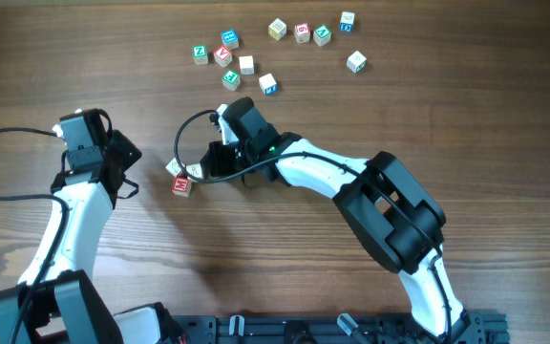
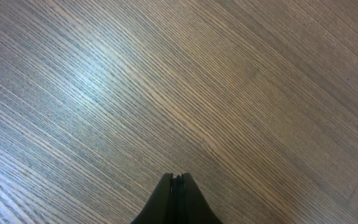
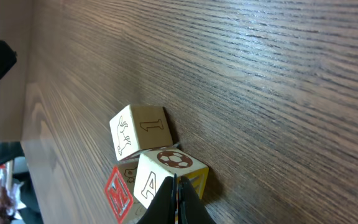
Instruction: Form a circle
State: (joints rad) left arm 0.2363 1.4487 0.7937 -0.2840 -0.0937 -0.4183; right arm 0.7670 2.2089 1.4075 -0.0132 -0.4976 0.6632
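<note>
The cluster of three alphabet cubes (image 1: 181, 176) is seen on the bench (image 1: 285, 287), left of centre, just beside the right hand (image 3: 174, 179). In the right wrist view, a cube marked 1 (image 3: 140, 129), a cube with an A and a football (image 3: 166, 169) and a red-faced cube (image 3: 118, 196) are packed touching one another. The right hand is held shut and empty, its tips at the A cube. The left hand (image 2: 178, 178) is likewise closed on nothing, apart from the cluster. Other cubes (image 1: 246, 65) are scattered farther back.
</note>
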